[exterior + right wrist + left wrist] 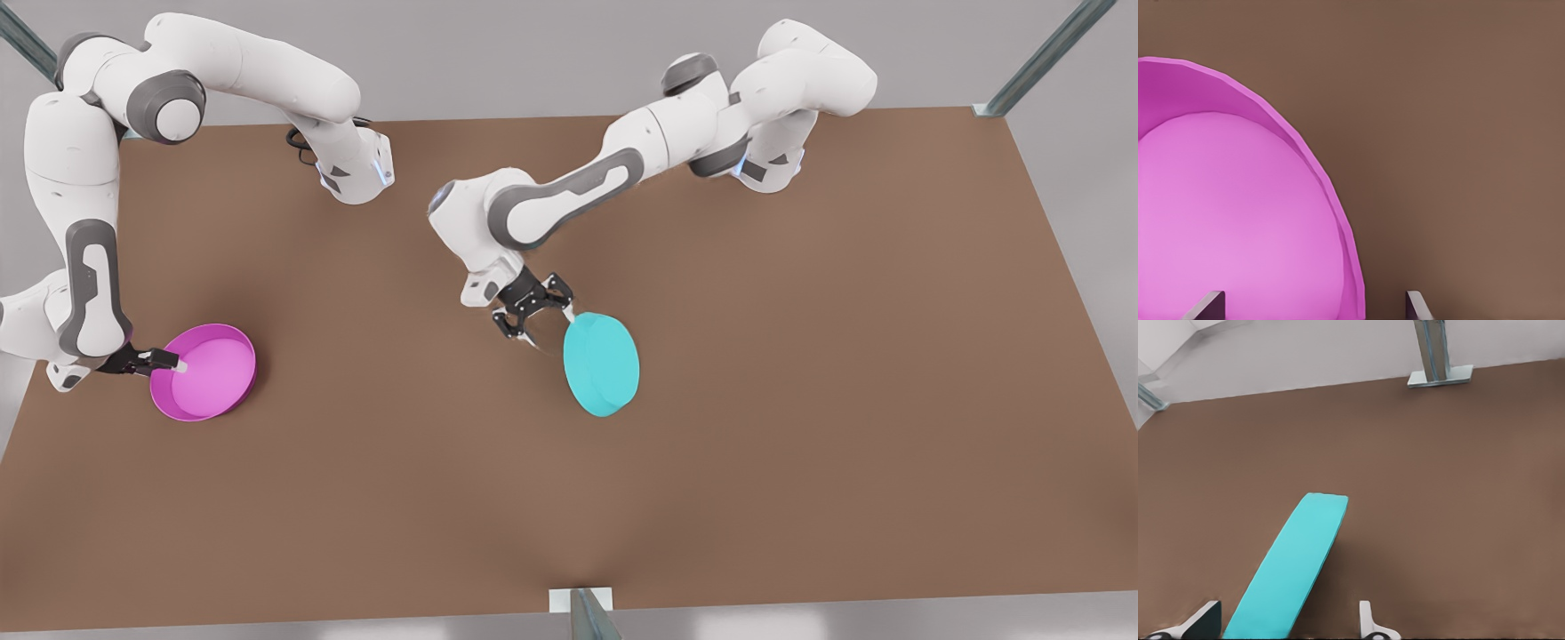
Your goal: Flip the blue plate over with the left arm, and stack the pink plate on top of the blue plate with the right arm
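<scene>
The left gripper (pixel 544 313) stands open — the blue plate (pixel 603 364), tilted on edge, sits between its jaws. The right gripper (pixel 171 363) straddles the pink plate's (pixel 206 373) rim, jaws parted — bare brown table (pixel 800 356) all around.

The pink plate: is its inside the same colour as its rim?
No, lighter pink inside the pink plate; front view.

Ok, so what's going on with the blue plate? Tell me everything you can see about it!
The blue plate is a round, shallow turquoise dish, plain and smooth like plastic. It is tipped up steeply, its flat base facing the front view's right, low over the brown table. The left gripper is at its upper rim. In the left wrist view it shows edge-on between the open fingers; no finger clearly touches it.
</scene>
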`<action>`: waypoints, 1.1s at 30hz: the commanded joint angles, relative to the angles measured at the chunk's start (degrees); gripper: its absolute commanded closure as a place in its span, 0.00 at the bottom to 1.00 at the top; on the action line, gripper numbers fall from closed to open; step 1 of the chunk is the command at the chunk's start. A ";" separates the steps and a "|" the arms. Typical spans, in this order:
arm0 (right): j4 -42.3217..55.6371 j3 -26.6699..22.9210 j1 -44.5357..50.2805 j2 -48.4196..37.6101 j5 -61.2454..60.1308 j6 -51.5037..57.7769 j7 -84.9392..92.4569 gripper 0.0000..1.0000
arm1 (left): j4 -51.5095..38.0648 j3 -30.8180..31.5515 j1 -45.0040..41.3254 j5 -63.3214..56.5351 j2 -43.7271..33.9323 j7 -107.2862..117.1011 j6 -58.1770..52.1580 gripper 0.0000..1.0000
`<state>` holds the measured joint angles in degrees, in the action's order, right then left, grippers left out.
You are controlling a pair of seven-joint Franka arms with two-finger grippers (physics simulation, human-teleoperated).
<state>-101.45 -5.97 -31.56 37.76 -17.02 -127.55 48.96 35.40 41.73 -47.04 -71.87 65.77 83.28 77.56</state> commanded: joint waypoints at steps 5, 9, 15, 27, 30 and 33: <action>0.03 0.00 0.01 -0.05 -0.12 0.28 0.43 0.00 | 0.98 9.96 32.79 18.96 -16.47 22.84 9.01 0.00; 0.03 0.00 -0.08 -0.14 -0.12 0.46 0.43 0.00 | 10.12 5.12 56.44 20.54 -15.24 -30.44 8.66 0.00; 0.11 0.00 0.36 -0.05 -0.12 0.28 0.52 0.36 | 13.02 5.03 67.34 38.38 -29.03 -85.21 -19.29 0.00; 0.82 1.23 -0.08 -0.14 -1.08 3.97 2.02 0.79 | 42.38 -26.70 55.48 67.13 -60.06 -95.33 -6.46 0.00; 1.34 1.23 -0.69 -0.14 -4.16 7.05 2.10 0.79 | 42.20 -26.78 55.48 66.95 -59.88 -95.33 -6.64 0.00; 1.87 1.23 -1.13 -0.05 -6.36 10.83 2.19 0.79 | 42.03 -26.78 55.48 66.95 -59.80 -95.33 -6.72 0.00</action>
<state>-99.76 -4.75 -32.66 37.72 -21.70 -121.29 50.69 77.47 14.87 8.52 -5.17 6.02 17.34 70.22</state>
